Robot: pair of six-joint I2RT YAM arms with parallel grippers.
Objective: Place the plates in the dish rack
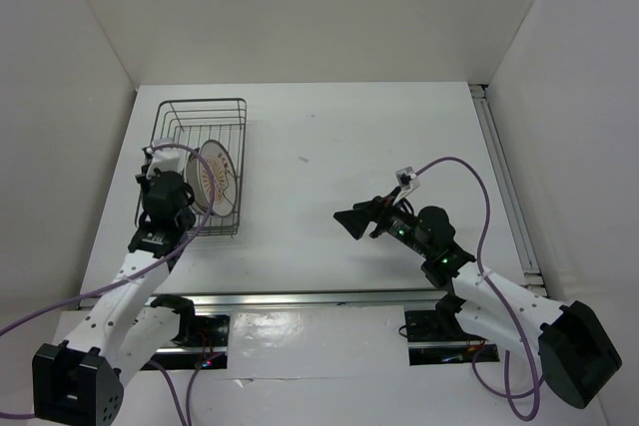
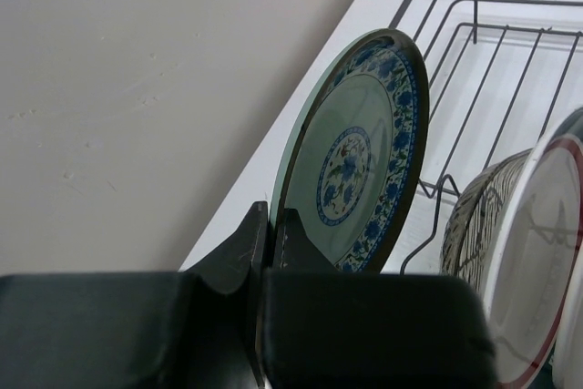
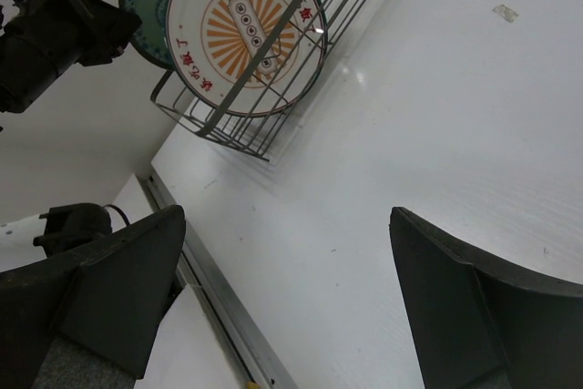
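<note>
- Left gripper [image 2: 271,230] is clamped on the rim of the teal-patterned plate [image 2: 360,157], holding it upright on edge at centre frame in its wrist view.
- That plate is at the left side of the dish rack [image 1: 205,102], up in the upper left of the overhead view. Whether its lower edge is down between the tines I can't tell, because the gripper hides it.
- Already standing in the rack: the cream sunburst plate [image 3: 246,34]. At the right edge of the left wrist view there's also the white plate [image 2: 533,261] with its red ring, and a streaky grey plate [image 2: 474,216] just behind it.
- Right gripper [image 3: 287,225] has its fingers wide apart and nothing in it. It hovers over bare tabletop [image 1: 379,137] right of centre, well apart from the rack.
- Watch the grip: it's a pinch on the rim alone, so the plate could pivot between the fingers if it bumps a wire.
- Watch the rack's left edge too. The plate is so near it that a small drift could catch the rim wire or drop the plate outside.
- Letting go before the edge is seated would likely tip it onto its neighbours.
</note>
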